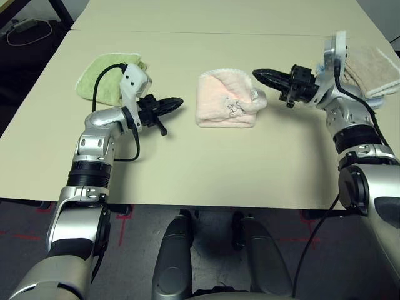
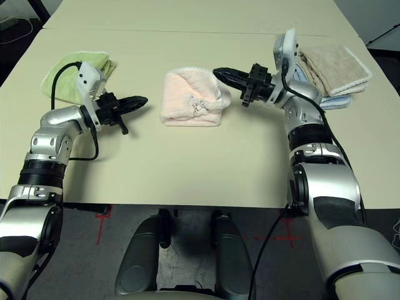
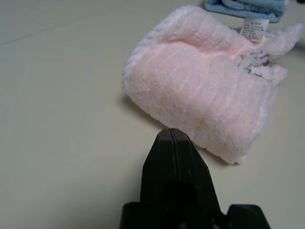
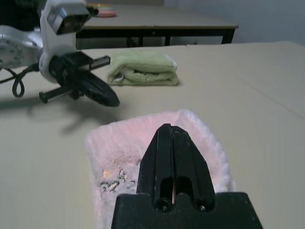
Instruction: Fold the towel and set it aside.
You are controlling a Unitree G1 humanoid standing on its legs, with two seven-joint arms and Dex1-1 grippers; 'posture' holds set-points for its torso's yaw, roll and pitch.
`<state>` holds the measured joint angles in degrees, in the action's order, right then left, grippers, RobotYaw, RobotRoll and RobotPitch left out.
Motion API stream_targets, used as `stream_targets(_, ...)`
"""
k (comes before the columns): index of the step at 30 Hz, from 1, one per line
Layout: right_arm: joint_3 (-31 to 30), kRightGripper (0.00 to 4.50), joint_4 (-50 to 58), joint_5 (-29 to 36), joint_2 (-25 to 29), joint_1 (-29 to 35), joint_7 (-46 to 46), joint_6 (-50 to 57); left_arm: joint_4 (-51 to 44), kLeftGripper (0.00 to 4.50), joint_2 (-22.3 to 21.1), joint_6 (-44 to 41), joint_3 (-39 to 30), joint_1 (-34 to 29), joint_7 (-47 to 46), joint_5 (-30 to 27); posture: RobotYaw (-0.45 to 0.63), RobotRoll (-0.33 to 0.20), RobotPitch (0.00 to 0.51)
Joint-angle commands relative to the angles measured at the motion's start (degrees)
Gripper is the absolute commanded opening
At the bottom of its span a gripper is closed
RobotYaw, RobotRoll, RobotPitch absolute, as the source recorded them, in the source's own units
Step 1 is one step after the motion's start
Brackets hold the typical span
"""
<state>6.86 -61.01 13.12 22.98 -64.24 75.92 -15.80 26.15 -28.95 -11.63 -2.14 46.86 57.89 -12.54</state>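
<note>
The towel (image 1: pixel 225 100) lies in the middle of the beige table (image 1: pixel 206 169), folded into a thick, roughly square bundle between the two grippers. It is pale pink terry, fluffy and soft, with a whitish stitched edge curling over its far side. On its top there is a small dark embroidered mark (image 1: pixel 233 108), and in the left wrist view a white tag (image 3: pixel 254 27) shows at one corner.

The left gripper (image 1: pixel 174 102) is just beside the towel on the robot's left, apart from it, with its two black fingers pressed together and nothing between them. The right gripper (image 1: pixel 261 76) is at the far right corner of the towel, above it; its fingers are also clenched with nothing in them, and whether its tip touches the cloth I cannot tell.

A green folded towel (image 1: pixel 103 78) lies on the table behind the left gripper, well apart from the pink one. At the right edge of the table a beige folded towel (image 2: pixel 331 65) rests on top of a light blue folded towel (image 2: pixel 337 102), behind the right arm. The table surface between these things is smooth and matte.
</note>
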Motion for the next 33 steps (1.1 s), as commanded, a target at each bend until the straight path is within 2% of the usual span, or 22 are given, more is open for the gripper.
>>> stream_targets(1, -1.6, 0.0, -1.6, -2.5, -0.7, -0.5, -1.9, -1.0, 2.1, 0.05, 1.7, -0.1, 0.9, 4.8, 0.0, -0.4, 0.08, 0.0, 0.21)
stream_targets(5, -2.1, 0.0, -2.8, -3.5, -1.4, -0.5, -2.6, -1.6, 6.2, 0.05, 3.5, 0.5, 2.0, 9.8, 0.9, 0.3, 0.08, 0.0, 0.211)
stream_targets(9, -2.0, 0.0, -3.5, -3.9, -1.9, -0.1, -3.1, -1.8, 9.1, 0.05, 5.6, 0.8, 3.9, 11.9, 2.6, 0.8, 0.08, 0.0, 0.212)
stream_targets(19, -1.9, 0.0, -2.6, -3.6, -2.3, 1.3, -2.3, -1.4, 11.2, 0.05, 9.4, 1.3, 7.4, 8.8, 2.5, 2.6, 0.06, 0.0, 0.217)
stream_targets(26, -3.2, 0.0, -2.4, -5.0, -3.0, 3.0, -1.8, -1.6, 15.2, 0.05, 9.7, 3.9, 9.3, 9.1, 3.2, 5.5, 0.07, 0.0, 0.218)
stream_targets(33, -6.3, 0.0, -5.7, -9.4, -1.7, 5.4, -4.0, -3.1, 25.5, 0.05, 8.9, 8.5, 10.0, 12.0, 4.1, 8.8, 0.06, 0.0, 0.22)
